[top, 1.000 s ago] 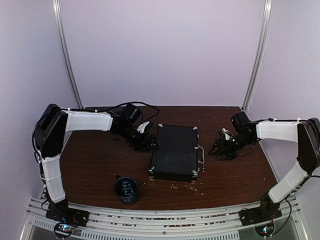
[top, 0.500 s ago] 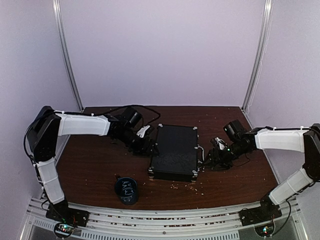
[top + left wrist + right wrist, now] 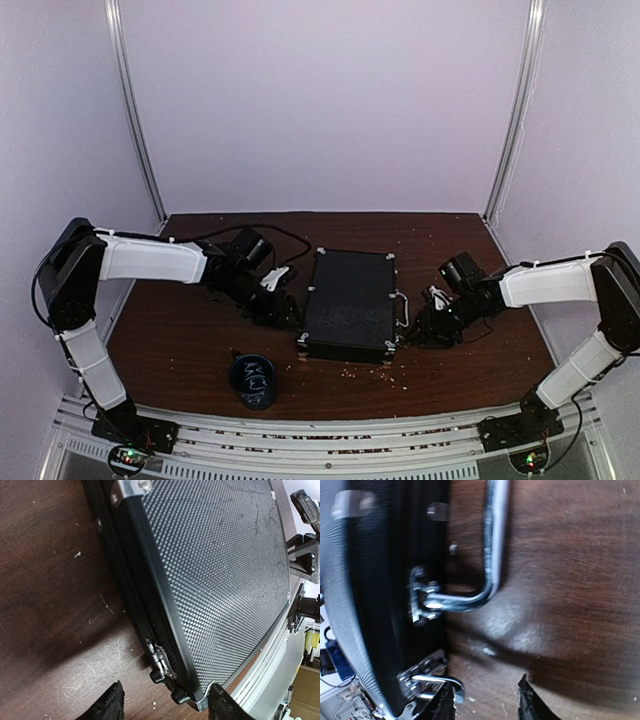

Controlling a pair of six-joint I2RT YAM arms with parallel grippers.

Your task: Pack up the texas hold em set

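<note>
The black case (image 3: 350,303) with silver corners lies shut on the brown table, its metal handle (image 3: 403,308) on the right side. My left gripper (image 3: 283,312) is open at the case's left edge near the front corner; in the left wrist view the textured lid (image 3: 225,565) and a hinge (image 3: 160,660) lie between my fingertips (image 3: 114,705). My right gripper (image 3: 425,330) is open beside the handle side; the right wrist view shows the handle (image 3: 492,545) and a raised silver latch (image 3: 437,682) next to my left fingertip (image 3: 442,705). Chips, cards and buttons are out of view.
A dark round cup (image 3: 252,380) with white scribbles stands near the front edge, left of the case. Small crumbs (image 3: 375,375) lie scattered on the table in front of the case. Walls enclose the table on three sides.
Both grippers have moved toward the near end of the case. The left one slid along the left edge; the right one came in from the right to the handle side.
</note>
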